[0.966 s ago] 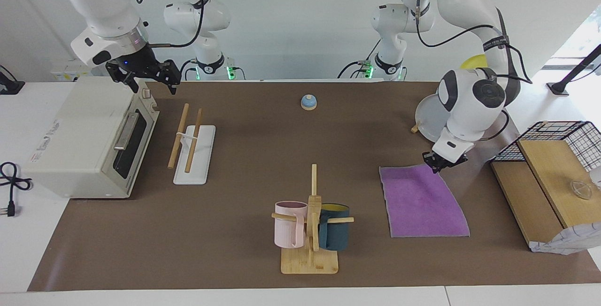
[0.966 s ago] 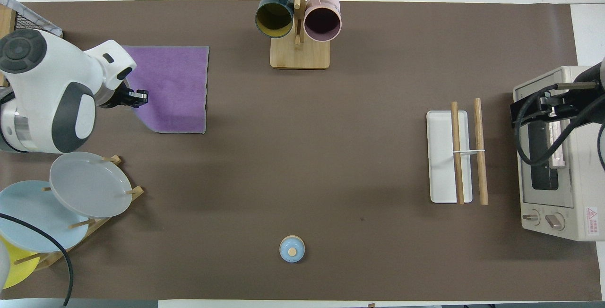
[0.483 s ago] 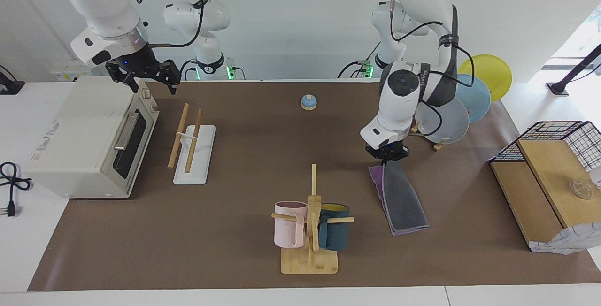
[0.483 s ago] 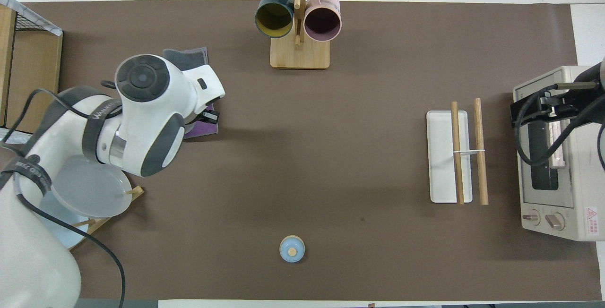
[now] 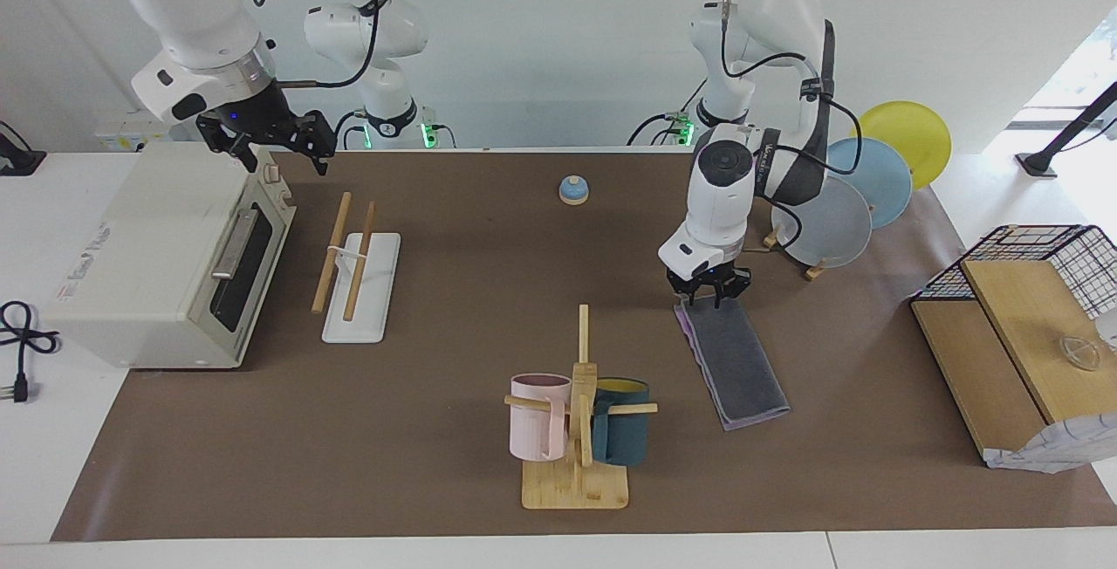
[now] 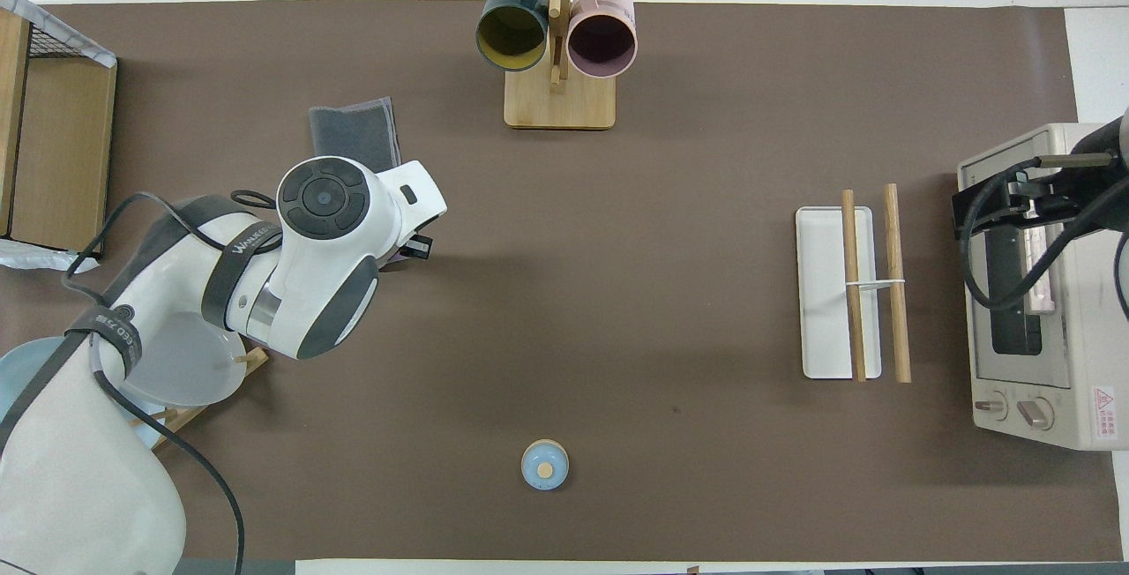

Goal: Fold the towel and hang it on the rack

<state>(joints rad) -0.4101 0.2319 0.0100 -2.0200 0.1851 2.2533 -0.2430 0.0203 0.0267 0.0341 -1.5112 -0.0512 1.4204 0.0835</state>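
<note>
- The left gripper [image 5: 709,290] sits right of centre in the facing view, just over the upper end of the towel [image 5: 736,361]. Its fingers look spread and seem to hold nothing, though whether they touch the cloth I cannot tell.
- The towel lies on the brown mat as a narrow strip, dark grey face up, with a thin purple edge showing along one long side. In the overhead view only its top end [image 6: 355,132] shows at upper left, the rest hidden by the arm.
- Judged from this, the fold looks done; lifting and hanging are left.
- The rack [image 5: 353,268], left of centre in the facing view, has two pale wooden rods over a flat white base and is bare.
- The right gripper [image 5: 272,143] waits over the toaster oven [image 5: 148,263] at upper left, fingers apart and empty.
</note>
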